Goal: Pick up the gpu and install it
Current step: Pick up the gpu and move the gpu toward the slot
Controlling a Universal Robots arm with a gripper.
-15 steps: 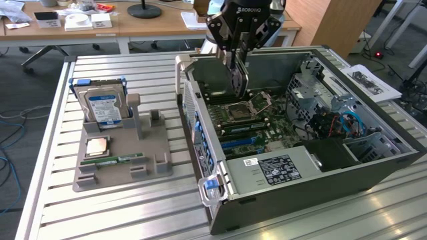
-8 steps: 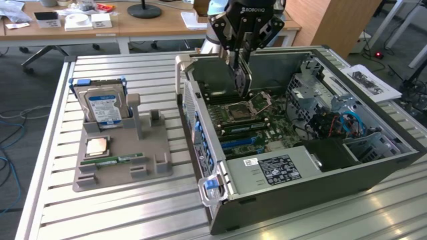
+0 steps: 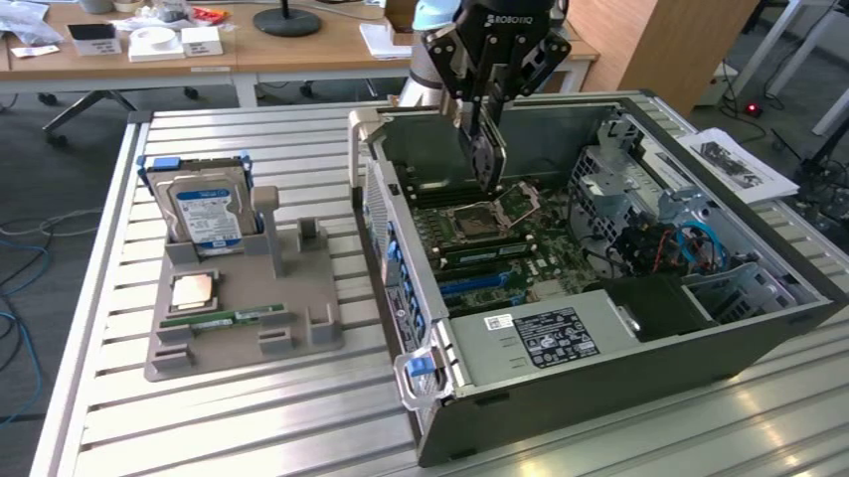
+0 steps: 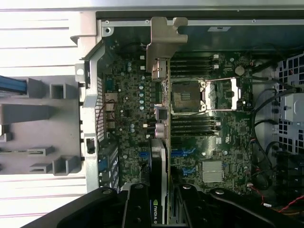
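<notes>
Fingers (image 4: 137, 209) of our gripper (image 3: 486, 114) are clamped on the gpu (image 3: 488, 159). We hold it on edge inside the open case (image 3: 743, 318), hanging above the motherboard (image 3: 531, 263), over its far part beside the CPU socket (image 3: 474, 221).

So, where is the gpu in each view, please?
Exterior view: gpu hangs upright in the pincer, above the board.
Wrist view: gpu edge-on, running out from the pincer beside the CPU socket.
Shared landmark: the CPU socket.
</notes>
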